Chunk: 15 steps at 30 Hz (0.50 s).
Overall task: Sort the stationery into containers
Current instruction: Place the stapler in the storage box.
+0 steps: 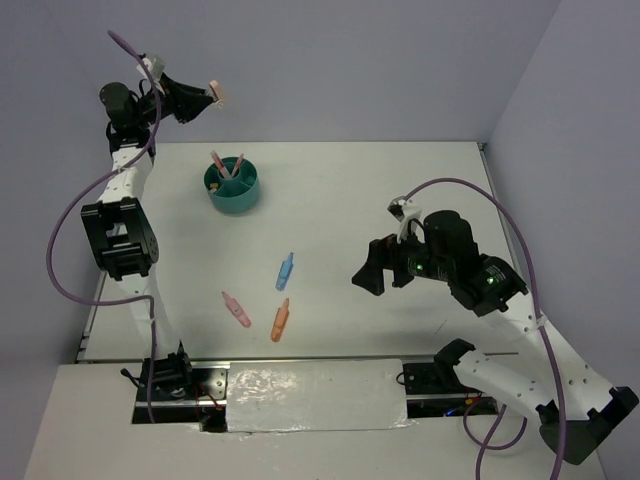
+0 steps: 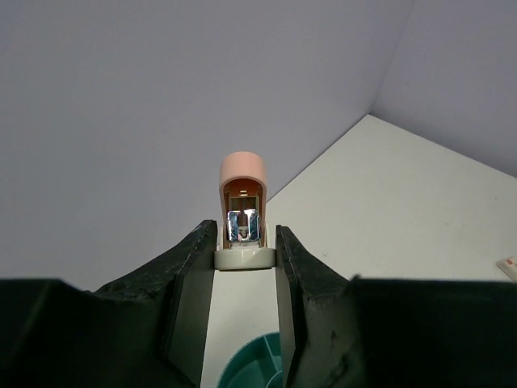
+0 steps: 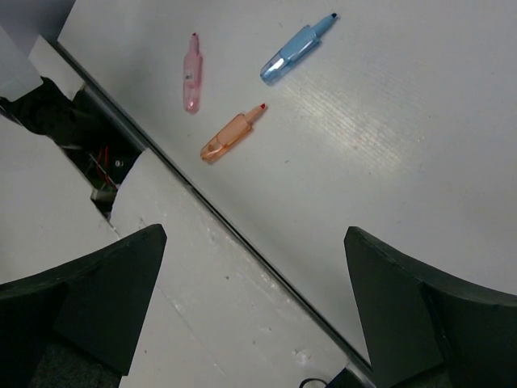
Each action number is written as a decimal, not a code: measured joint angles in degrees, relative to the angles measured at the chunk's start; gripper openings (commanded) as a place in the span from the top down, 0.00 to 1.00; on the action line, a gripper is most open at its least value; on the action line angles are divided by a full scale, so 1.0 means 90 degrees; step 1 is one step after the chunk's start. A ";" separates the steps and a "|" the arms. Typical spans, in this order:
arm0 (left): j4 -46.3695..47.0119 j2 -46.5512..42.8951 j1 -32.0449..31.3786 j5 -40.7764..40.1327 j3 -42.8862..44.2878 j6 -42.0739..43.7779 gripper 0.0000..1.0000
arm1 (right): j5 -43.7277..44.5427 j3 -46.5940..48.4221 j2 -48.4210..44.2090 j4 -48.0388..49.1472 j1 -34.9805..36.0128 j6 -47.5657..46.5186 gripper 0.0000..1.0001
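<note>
Left arm [image 1: 130, 185] & right arm [image 1: 560, 365]: white links, black joints, purple cables; green LEDs on right.

Light bright, even, from overhead; shadows soft. Right wrist view: pale streaked sheen on the table [image 3: 380, 121] ahead of the right gripper [image 3: 254, 234], jaws wide apart; its fingers [image 3: 105, 283] dark, featureless, slightly soft. Left wrist view: left gripper [image 2: 245, 234] fingers [image 2: 190, 283] near-black, blurred close to the lens; peach stapler [image 2: 243, 174] pinched between the jaws sharp, its chrome glinting. Top view: blue marker [image 1: 285, 271] throws a faint short shadow.
</note>
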 measured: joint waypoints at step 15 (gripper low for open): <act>-0.1129 0.0556 0.0209 0.0272 -0.0386 0.1426 0.94 | -0.0202 0.0080 -0.0061 -0.0442 0.0019 0.0534 0.00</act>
